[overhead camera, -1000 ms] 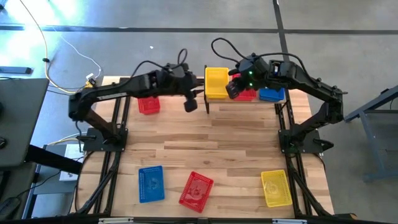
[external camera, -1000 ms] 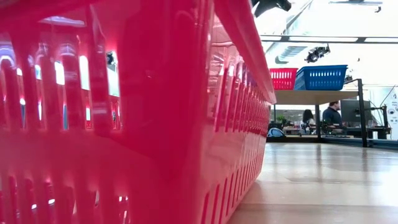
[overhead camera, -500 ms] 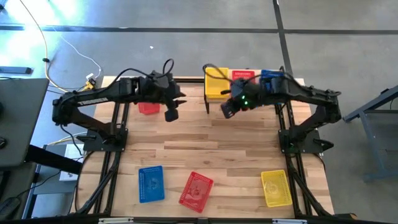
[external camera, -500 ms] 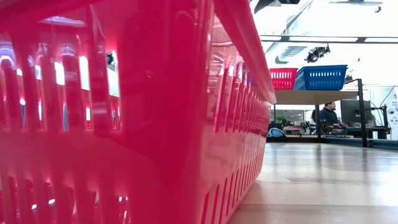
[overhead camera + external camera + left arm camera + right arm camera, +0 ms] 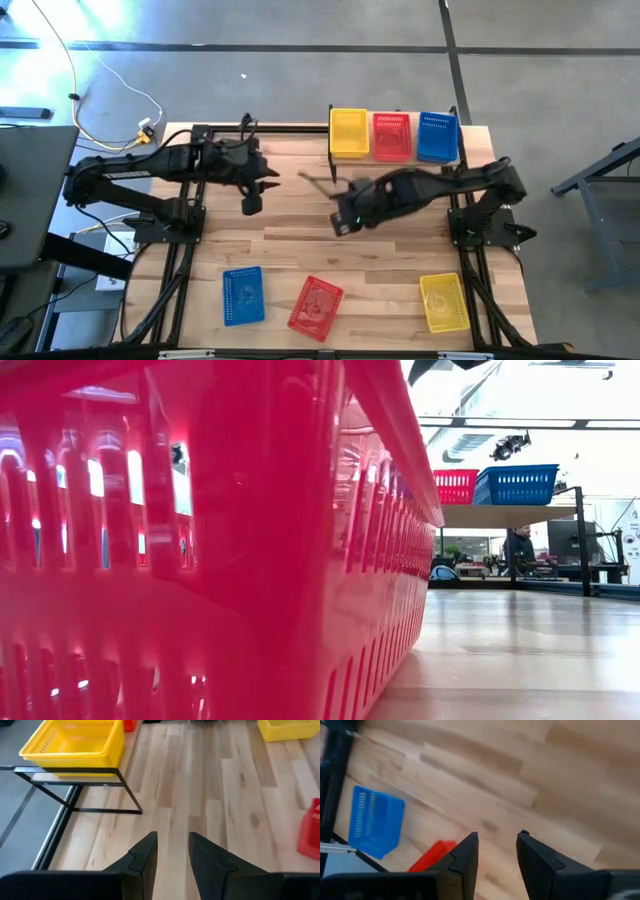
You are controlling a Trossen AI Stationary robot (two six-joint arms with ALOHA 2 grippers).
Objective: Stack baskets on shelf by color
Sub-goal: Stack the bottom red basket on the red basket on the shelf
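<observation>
Three stacks are seen on the shelf [image 5: 394, 158] at twelve o'clock: yellow [image 5: 348, 133], red [image 5: 391, 136], blue [image 5: 437, 137] (depth of each cannot be told). Three baskets [image 5: 319, 304] are left at six o'clock. The left gripper [image 5: 250, 203] and right gripper [image 5: 343, 222] are held apart, nothing clamped.

Yellow, red, blue baskets [image 5: 390, 136] on shelf [image 5: 333, 160], three loose baskets [image 5: 318, 302] near front
</observation>
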